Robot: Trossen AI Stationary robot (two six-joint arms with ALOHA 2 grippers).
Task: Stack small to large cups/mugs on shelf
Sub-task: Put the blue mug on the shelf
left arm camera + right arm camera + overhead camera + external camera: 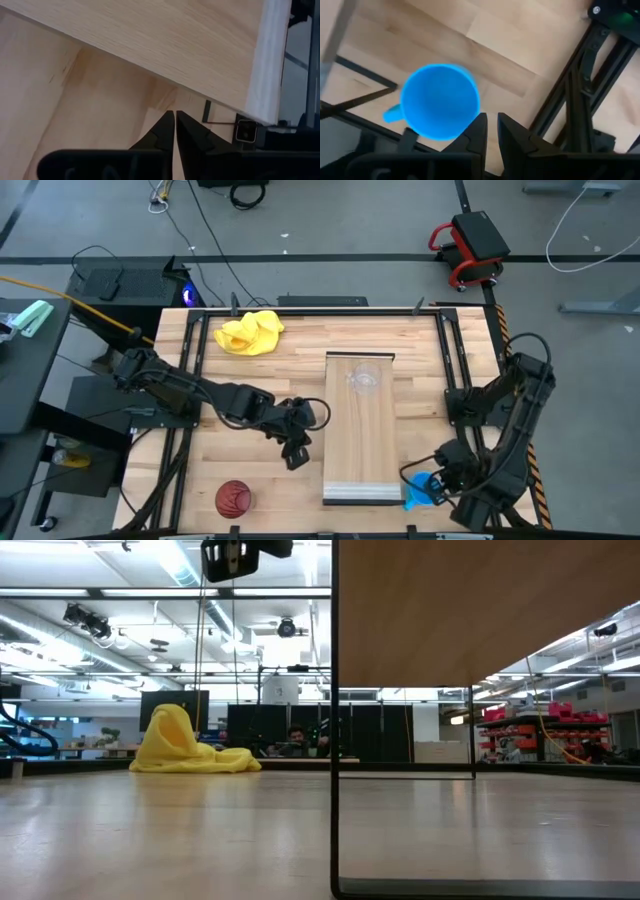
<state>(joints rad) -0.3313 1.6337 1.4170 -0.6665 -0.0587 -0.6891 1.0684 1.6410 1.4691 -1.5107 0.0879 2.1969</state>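
Note:
The pale wood shelf (360, 435) stands on thin black legs (333, 740) at the table's middle, its lighter lip (360, 493) at the near end. The small clear cup (362, 380) stands on its far part. The dark red ribbed cup (233, 498) sits on the table near the near-left corner. The blue mug (420, 491) sits right of the shelf's near end, its handle (392, 115) sticking out sideways. My left gripper (297, 450) hovers shut just left of the shelf (175, 50). My right gripper (491, 125) is slightly open, beside the mug (440, 100). My right gripper comes from above by the blue mug's round edge (472, 112), pointing down. Whether it touches the mug, I cannot tell. The mug is not between the fingers.
A crumpled yellow cloth (250, 333) lies at the far left of the table (260, 370). Black frame rails (455, 370) run along the table's left and right edges, close to the mug (575, 90). Bare tabletop lies between the shelf and the red cup.

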